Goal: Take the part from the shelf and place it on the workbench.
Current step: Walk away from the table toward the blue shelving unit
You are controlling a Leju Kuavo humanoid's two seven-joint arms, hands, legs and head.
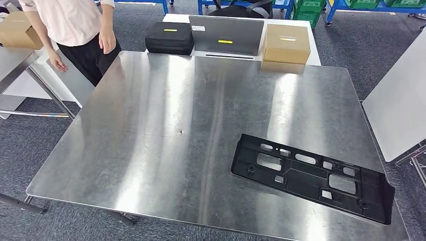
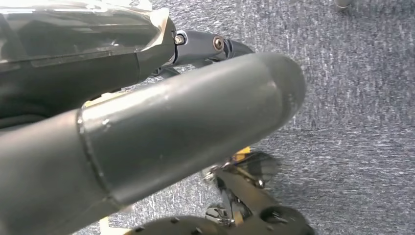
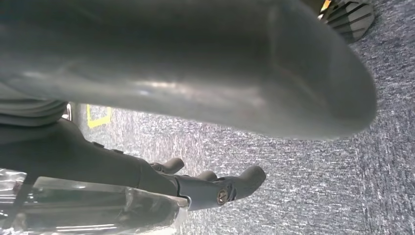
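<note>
Near the workbench's point(image 1: 150, 150) front right corner, the black plastic part point(image 1: 311, 176) lay flat, slanting toward that corner. Wrist views showed the left hand point(image 2: 161, 142) and right hand point(image 3: 195, 88) over grey carpet, fingers apart, holding nothing. Beyond the far edge sat a black case point(image 1: 170, 37), a cardboard box point(image 1: 286, 44) and a person point(image 1: 75, 30).

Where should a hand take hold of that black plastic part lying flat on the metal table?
Probably at the long near edge of the black plastic part, coming in from the robot's right. It lies flat on the steel workbench near that front right corner, slanted, so fingers could hook a rim or one of the open cutouts.
</note>
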